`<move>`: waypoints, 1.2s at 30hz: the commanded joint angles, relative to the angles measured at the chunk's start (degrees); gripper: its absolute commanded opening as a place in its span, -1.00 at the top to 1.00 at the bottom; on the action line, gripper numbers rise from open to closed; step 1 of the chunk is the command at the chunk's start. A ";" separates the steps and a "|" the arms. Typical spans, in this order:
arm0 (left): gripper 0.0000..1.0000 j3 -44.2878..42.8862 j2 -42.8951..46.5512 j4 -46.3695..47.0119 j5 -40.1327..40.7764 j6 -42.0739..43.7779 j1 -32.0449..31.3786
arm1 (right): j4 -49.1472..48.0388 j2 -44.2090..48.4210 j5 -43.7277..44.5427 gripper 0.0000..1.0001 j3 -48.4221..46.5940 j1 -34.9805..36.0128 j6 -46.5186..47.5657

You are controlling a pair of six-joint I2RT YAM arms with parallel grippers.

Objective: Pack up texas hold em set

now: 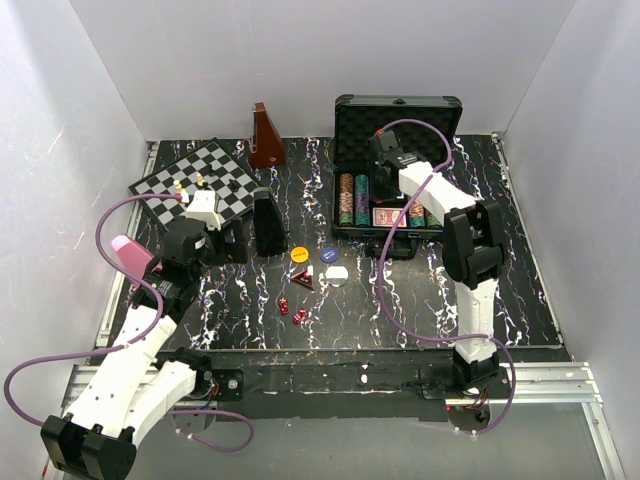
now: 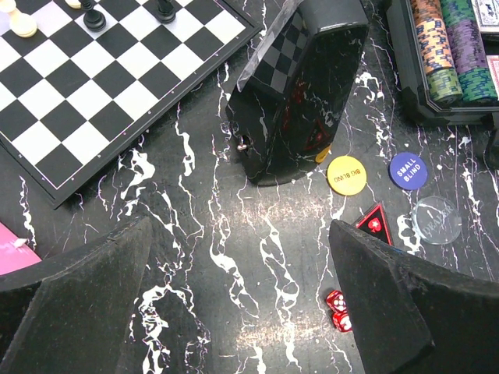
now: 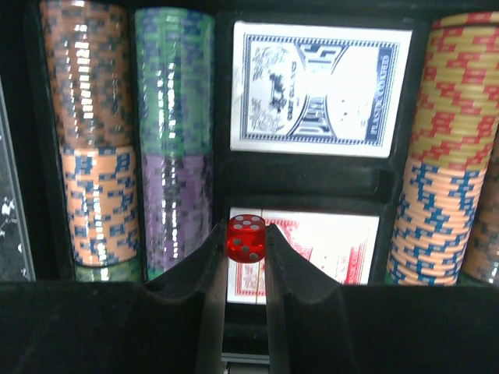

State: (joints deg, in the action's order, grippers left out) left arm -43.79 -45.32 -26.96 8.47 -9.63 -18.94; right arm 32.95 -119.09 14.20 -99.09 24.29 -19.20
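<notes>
The open black case [image 1: 355,120] stands at the far edge of the desk [image 1: 520,270], right of centre. I read the left gripper [image 2: 240,234] as spread wide and empty over the desk's left part. The right gripper [image 3: 245,253] is inside the case, between the chip rows [image 3: 90,140] and above the red card deck [image 3: 327,241], pinching one red die [image 3: 245,236] at its fingertips. The yellow button [image 2: 345,174], blue button [image 2: 408,170] and a few loose dice [image 2: 338,310] lie on the desk before the case. Risk: the tip-only pinch may let the die twist out. If I release here, it may bounce off the deck and lodge among the chips.
</notes>
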 commanded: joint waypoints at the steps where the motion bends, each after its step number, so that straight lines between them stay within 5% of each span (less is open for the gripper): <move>1: -0.96 -1.47 0.41 -0.55 -0.47 -0.13 -0.13 | 0.44 -2.81 -1.28 0.97 -5.93 -1.79 1.71; 36: -0.96 -1.56 0.14 -0.37 -1.35 -0.22 -0.13 | 5.46 -12.75 -6.11 0.97 -14.47 -1.79 -0.66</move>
State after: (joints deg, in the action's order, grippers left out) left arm -43.81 -45.50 -26.98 7.46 -9.89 -18.94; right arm 38.15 -130.82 9.21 -111.61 22.24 -18.85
